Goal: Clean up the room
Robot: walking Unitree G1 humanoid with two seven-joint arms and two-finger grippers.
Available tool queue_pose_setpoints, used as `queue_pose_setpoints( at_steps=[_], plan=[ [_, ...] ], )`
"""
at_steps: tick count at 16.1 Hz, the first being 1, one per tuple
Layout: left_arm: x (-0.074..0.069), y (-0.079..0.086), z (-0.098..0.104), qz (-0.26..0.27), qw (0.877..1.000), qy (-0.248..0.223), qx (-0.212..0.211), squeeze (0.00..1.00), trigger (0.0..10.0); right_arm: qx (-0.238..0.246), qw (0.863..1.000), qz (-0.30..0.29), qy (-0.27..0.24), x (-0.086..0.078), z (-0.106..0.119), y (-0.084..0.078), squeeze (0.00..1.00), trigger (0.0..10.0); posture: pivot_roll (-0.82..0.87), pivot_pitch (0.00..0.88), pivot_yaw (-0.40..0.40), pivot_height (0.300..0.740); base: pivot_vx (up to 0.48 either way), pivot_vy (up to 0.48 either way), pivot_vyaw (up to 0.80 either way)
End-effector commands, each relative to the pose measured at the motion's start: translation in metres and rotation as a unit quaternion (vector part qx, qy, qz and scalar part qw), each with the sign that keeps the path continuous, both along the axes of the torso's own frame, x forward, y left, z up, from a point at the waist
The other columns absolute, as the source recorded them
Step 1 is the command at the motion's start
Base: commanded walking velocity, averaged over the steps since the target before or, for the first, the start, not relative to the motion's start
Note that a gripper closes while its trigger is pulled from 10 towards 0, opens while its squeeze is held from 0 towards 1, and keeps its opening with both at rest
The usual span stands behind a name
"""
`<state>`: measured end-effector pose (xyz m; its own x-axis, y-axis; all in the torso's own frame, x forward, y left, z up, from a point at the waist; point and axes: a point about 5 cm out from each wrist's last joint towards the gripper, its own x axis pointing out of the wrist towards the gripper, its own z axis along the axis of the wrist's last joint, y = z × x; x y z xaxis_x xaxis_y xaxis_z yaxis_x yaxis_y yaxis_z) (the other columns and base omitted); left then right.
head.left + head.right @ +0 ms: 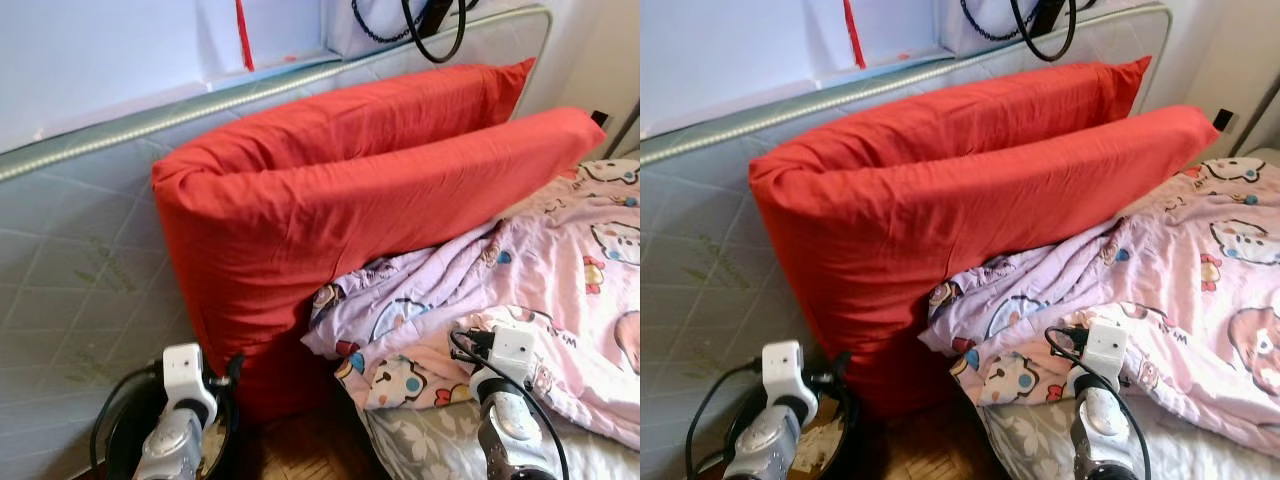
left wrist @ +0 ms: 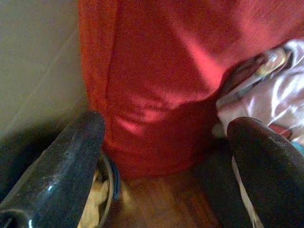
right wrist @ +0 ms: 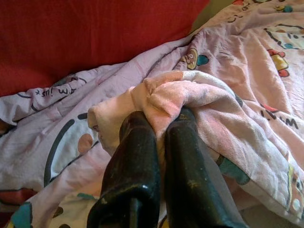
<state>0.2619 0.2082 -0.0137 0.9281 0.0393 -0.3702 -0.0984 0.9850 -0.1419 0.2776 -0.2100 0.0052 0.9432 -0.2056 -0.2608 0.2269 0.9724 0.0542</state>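
A pink cartoon-print blanket lies crumpled over the bed on the right. My right gripper is shut on a bunched fold of this blanket near the bed's front corner. One big red cushion, folded double, leans upright against a grey quilted mattress, and the blanket's edge rests against the cushion's lower part. My left gripper is open, low by the floor, facing the bottom corner of the red cushion with nothing between its fingers.
A black round bin with crumpled scraps inside stands on the floor under my left arm. Brown wooden floor shows in the narrow gap between bin and bed. A grey floral sheet covers the bed's corner. Black cables hang above the mattress.
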Motion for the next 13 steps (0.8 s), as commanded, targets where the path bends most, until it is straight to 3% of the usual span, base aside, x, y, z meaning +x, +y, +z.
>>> queue_pose_setpoints(
  at_steps=[1,4,5,7,13],
  plan=[
    [-0.009,0.007,-0.009,0.012,0.999,0.033,0.003,0.00,10.0,0.005,1.000,0.005,0.010,-0.002,-0.004,0.003,0.00,10.0,0.03,0.000,0.013,0.740,0.000,0.000,0.00],
    [-0.024,0.015,-0.023,0.042,0.996,0.082,-0.008,0.00,10.0,0.005,1.000,0.021,0.014,0.001,-0.003,0.008,0.00,10.0,0.03,0.000,0.009,0.740,0.000,0.000,0.00],
    [-0.036,0.015,-0.032,0.043,0.993,0.113,-0.004,0.00,10.0,0.005,1.000,0.022,0.014,0.002,-0.003,0.008,0.00,10.0,0.03,0.000,0.005,0.740,0.000,0.000,0.00],
    [-0.045,0.014,-0.039,0.039,0.990,0.136,0.006,0.00,10.0,0.004,1.000,0.022,0.018,0.001,-0.004,0.009,0.00,10.0,0.03,0.000,0.004,0.740,0.000,0.000,0.00],
    [-0.049,0.007,-0.043,0.034,0.989,0.142,0.003,0.00,10.0,-0.003,1.000,0.012,0.023,0.001,-0.005,0.009,0.00,10.0,0.03,0.000,0.007,0.740,0.000,0.000,0.00]
  ],
)
